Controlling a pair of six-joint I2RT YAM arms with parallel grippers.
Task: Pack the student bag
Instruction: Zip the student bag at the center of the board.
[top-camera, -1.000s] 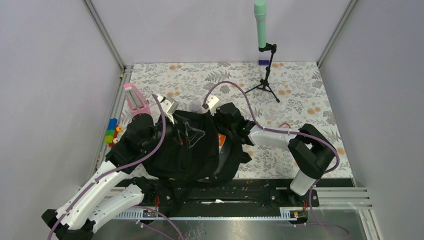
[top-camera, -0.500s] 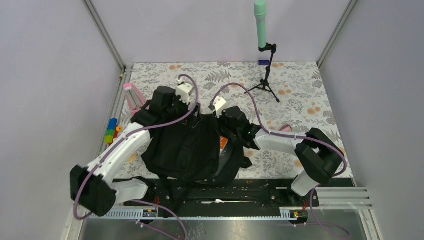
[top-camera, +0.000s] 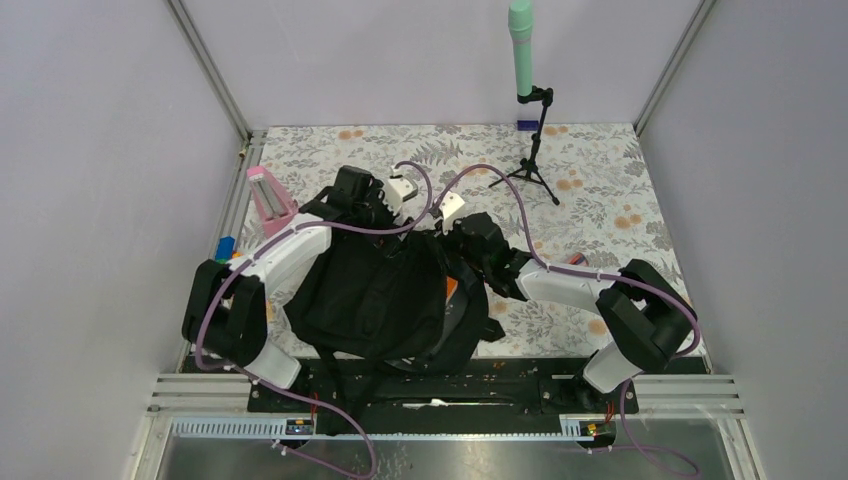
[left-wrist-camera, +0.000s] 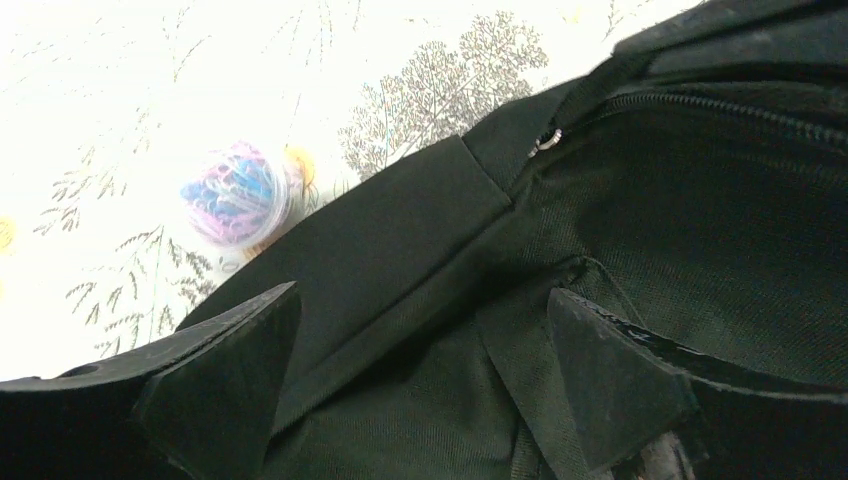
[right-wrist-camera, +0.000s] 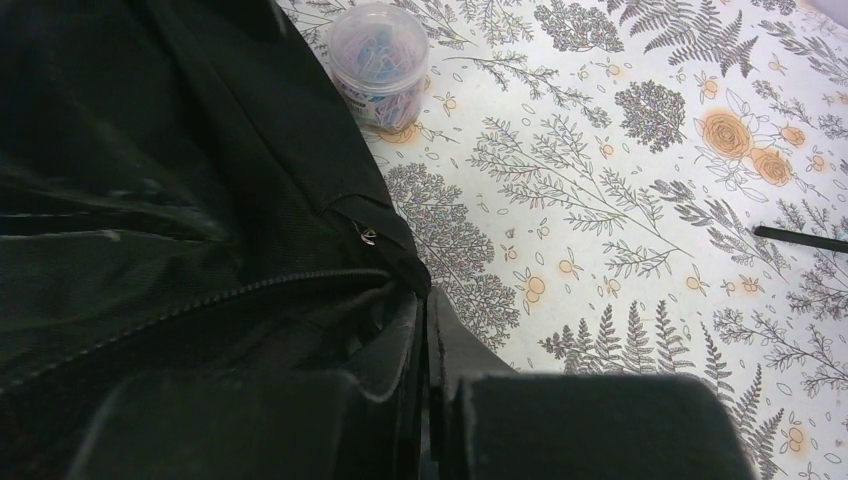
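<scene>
Left jaws wide apart, student bag fabric spread just below them. Right jaws together at bag's zip edge; grip on fabric unclear. Paper-clip tub on desk just beyond bag.

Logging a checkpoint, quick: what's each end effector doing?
Left end effector: open, holding nothing.
Right end effector: closed, apparently pinching the backpack by its zip edge.

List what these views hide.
Student bag interior: top view, its own fabric covers it; wrist views show only dark fabric.
Orange item: top view, partly covered by the bag's fabric.
Right gripper: right wrist view, shut at the bag's edge; whether it pinches fabric is unclear.
</scene>
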